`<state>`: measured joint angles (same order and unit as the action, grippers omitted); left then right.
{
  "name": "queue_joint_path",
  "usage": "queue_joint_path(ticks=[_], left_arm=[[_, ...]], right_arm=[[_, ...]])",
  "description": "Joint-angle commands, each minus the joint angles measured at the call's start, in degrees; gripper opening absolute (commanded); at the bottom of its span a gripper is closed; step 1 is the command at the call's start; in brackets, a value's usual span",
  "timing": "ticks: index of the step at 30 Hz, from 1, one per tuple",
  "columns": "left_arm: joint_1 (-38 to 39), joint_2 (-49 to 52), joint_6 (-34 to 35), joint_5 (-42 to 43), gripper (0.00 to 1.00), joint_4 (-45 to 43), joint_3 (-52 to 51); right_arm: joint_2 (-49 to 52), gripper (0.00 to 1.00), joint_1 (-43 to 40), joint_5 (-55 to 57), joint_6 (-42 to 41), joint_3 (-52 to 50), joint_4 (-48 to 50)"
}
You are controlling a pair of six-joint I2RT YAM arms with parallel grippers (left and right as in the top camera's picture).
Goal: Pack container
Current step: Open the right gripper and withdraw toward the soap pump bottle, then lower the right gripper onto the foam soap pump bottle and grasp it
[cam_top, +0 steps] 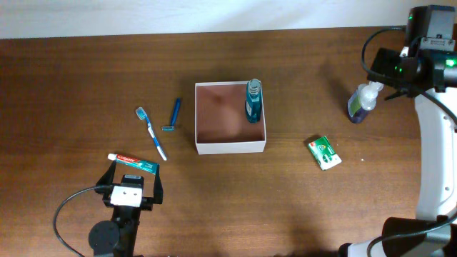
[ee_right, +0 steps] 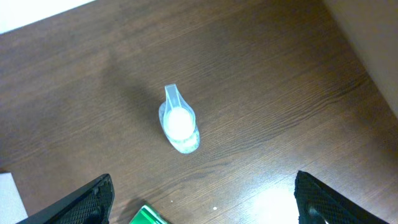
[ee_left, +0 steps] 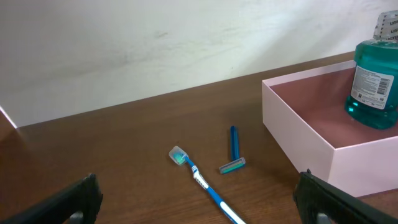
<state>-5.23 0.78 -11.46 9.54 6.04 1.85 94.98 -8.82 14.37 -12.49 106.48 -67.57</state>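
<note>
The container (cam_top: 230, 148), a square white box with a reddish-brown inside, sits mid-table and shows at the right of the left wrist view (ee_left: 298, 134). A teal mouthwash bottle (cam_top: 253, 100) stands in its far right corner (ee_left: 373, 81). My left gripper (cam_top: 134, 178) is open and empty near the front left, just in front of a toothpaste tube (cam_top: 132, 162). Its jaws (ee_left: 198, 193) point toward a blue toothbrush (ee_left: 202, 183). My right gripper (cam_top: 403, 68) is open and empty, high above a clear pump bottle (cam_top: 363, 101). That bottle (ee_right: 179, 127) lies ahead of the jaws (ee_right: 205, 196).
The blue toothbrush (cam_top: 151, 133) and a blue razor (cam_top: 173, 114) lie left of the container; the razor also shows in the left wrist view (ee_left: 234, 151). A green soap box (cam_top: 324, 152) lies right of the container and shows in the right wrist view (ee_right: 146, 216).
</note>
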Motion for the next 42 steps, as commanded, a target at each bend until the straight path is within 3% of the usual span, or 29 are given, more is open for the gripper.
queue_joint_path(ticks=[1,6,11,22,32,38,42], left_arm=[[-0.17,-0.42,0.5,-0.37,1.0,-0.02,-0.31],[-0.17,-0.42,0.5,-0.37,1.0,-0.02,-0.31],[-0.17,-0.42,0.5,-0.39,1.0,-0.02,-0.31],[-0.17,-0.42,0.5,-0.37,1.0,-0.02,-0.31],[-0.17,-0.42,0.5,-0.39,1.0,-0.02,-0.31],[-0.17,-0.42,0.5,-0.37,1.0,-0.02,-0.31],[-0.17,-0.42,0.5,-0.37,1.0,-0.02,-0.31]], right_arm=[[0.9,0.86,-1.18,-3.28,2.82,-0.42,-0.42],[3.02,0.91,-1.33,-3.48,10.19,-0.46,-1.14],[6.23,0.92,-1.38,-3.5,12.09,-0.46,-0.76],[12.11,0.75,-2.12,-4.33,12.09,-0.46,3.52],[14.73,0.71,-5.57,-12.7,14.95,-0.46,4.55],[16.02,0.71,-5.55,-12.66,15.37,-0.46,5.22],[16.72,0.65,-5.57,-12.59,15.54,-0.46,6.14]])
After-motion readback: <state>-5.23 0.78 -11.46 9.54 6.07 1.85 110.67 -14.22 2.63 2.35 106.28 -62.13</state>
